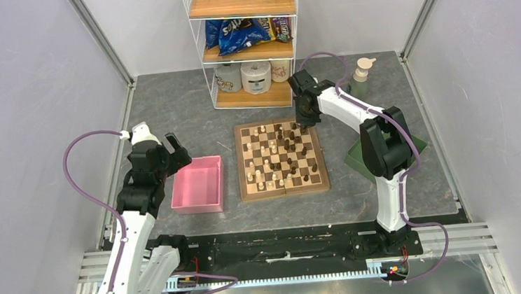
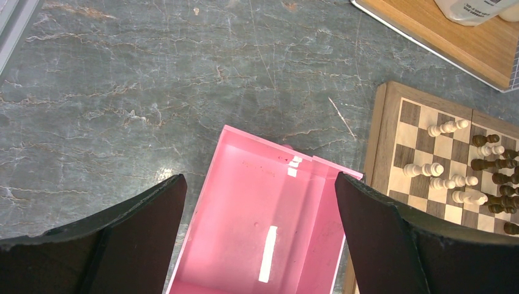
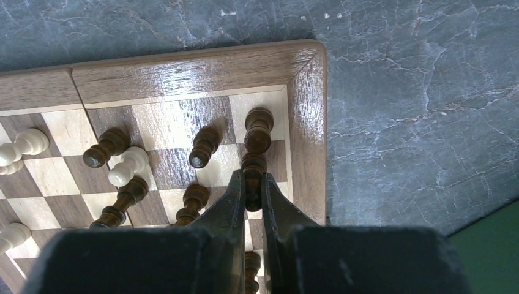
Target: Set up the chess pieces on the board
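Observation:
The board (image 1: 283,187) lies mid-table with cream and dark chess pieces (image 1: 277,153) scattered over it. My right gripper (image 3: 253,179) is over the board's far right corner (image 3: 304,67), shut on a dark chess piece (image 3: 253,166) pinched between its fingers (image 3: 231,195). Another dark piece (image 3: 258,130) stands on the corner square just beyond it, and more dark pieces (image 3: 203,147) and a cream one (image 3: 127,166) stand to the left. My left gripper (image 2: 260,202) hangs open above the pink tray (image 2: 245,208), with nothing between its fingers (image 2: 373,220). The board's left edge (image 2: 374,141) shows at the right of that view.
A wire shelf (image 1: 246,43) with snack bags and toilet rolls stands behind the board. A soap dispenser (image 1: 361,76) sits at the back right. A green tray (image 1: 419,145) lies to the right of the board, partly behind my right arm.

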`<state>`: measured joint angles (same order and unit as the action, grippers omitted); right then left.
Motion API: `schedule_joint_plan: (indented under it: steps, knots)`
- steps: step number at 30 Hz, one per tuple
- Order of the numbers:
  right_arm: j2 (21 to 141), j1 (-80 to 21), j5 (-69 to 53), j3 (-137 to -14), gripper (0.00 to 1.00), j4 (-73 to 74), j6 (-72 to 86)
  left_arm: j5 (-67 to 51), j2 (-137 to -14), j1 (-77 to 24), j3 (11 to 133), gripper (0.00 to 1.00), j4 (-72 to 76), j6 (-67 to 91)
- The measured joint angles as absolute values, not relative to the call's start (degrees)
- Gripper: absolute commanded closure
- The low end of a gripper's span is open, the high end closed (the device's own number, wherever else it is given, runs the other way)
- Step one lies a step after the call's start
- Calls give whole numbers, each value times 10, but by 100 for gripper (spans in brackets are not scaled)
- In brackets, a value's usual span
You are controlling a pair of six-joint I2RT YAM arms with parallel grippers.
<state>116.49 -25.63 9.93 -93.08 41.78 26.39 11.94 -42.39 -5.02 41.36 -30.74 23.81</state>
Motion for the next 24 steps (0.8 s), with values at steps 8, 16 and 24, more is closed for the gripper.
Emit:
schedule_joint_plan:
  steps: [8,16,24]
  knots:
    - [1165,-256,110,-931,87,418,263,119,-424,-50,414,1,-307,238]
    - [1165,-256,111,-931,63,419,264,119,-424,-50,414,1,-307,238]
    - [1155,-256,113,-931,55,419,258,119,-424,-50,414,1,-307,238]
